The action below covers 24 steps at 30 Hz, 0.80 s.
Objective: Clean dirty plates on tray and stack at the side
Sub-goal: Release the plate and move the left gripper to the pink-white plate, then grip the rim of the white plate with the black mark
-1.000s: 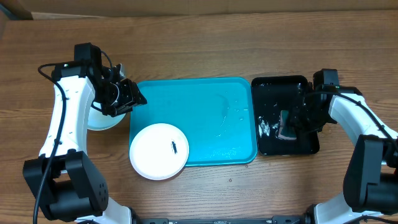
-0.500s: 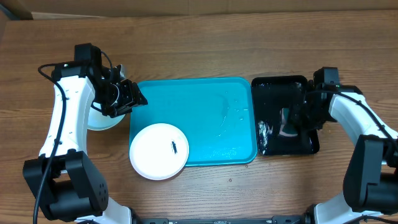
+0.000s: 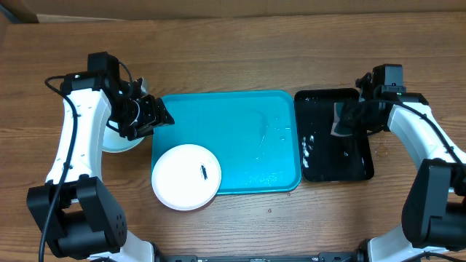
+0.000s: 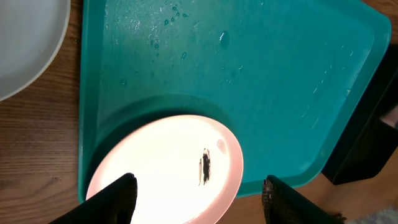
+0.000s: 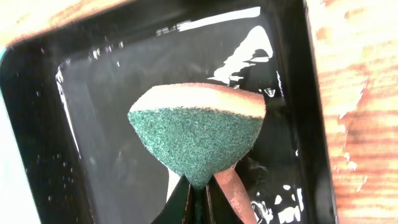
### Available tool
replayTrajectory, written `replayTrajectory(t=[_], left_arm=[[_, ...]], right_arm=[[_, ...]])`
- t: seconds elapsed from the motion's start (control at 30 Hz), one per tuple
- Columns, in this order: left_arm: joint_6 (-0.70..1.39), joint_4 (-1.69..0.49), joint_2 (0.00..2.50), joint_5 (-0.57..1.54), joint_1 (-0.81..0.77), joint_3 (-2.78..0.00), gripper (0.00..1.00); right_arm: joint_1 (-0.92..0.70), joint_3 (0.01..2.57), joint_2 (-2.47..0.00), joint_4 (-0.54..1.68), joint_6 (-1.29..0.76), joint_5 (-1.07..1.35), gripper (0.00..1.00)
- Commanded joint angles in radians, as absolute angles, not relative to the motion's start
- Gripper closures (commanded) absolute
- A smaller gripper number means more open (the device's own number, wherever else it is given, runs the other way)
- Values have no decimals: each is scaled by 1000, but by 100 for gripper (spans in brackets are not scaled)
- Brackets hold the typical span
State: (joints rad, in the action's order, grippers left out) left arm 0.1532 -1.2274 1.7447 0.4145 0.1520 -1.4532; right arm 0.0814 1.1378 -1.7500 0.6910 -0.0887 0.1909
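Wrist-only: green face of sponge point(image 5: 196, 134) clenched in right claw point(image 5: 198, 190); left claw point(image 4: 199, 190) released.

Side plate point(image 3: 121, 144) mostly under left arm point(image 3: 73, 138); white plate point(image 4: 161, 162) overexposed, bottom-cropped.

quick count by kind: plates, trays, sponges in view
round plastic plates: 2, white smeared plate, pale plate off-tray
rectangular plastic trays: 2, turquoise tray, glossy black tray
green scouring sponge: 1
total: 5
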Motion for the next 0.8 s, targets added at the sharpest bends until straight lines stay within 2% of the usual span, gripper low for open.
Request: replayTrajectory(t=[0.0, 0.1, 0.2, 0.23, 0.27, 0.3, 0.37, 0.63, 0.7, 0.77], left_arm=[[137, -1235, 1722, 408, 147, -1448, 34], [137, -1246, 1722, 408, 138, -1444, 34], [137, -1246, 1722, 408, 124, -1437, 33], [138, -1245, 1722, 408, 120, -1435, 33], [138, -1245, 1722, 408, 115, -1435, 33], [138, -1245, 1722, 407, 111, -1435, 33], [138, -1245, 1722, 406, 106, -1435, 32], [145, -1280, 1721, 395, 96, -1435, 35], [146, -1299, 1718, 362, 81, -1435, 36], [146, -1325, 1710, 327, 63, -1435, 36]], right_arm=[[76, 1129, -1745, 666, -74, 173, 96], [70, 1125, -1745, 659, -74, 173, 95], [52, 1122, -1745, 663, -74, 172, 86], [43, 1122, -1745, 667, -74, 172, 81], [32, 1122, -1745, 672, -74, 172, 69], [21, 1123, -1745, 674, -74, 172, 62], [-1, 1133, -1745, 676, -74, 159, 51], [-11, 1332, -1745, 874, -74, 30, 44], [-11, 1363, -1745, 920, -75, 28, 37], [-11, 1365, -1745, 940, -75, 28, 23]])
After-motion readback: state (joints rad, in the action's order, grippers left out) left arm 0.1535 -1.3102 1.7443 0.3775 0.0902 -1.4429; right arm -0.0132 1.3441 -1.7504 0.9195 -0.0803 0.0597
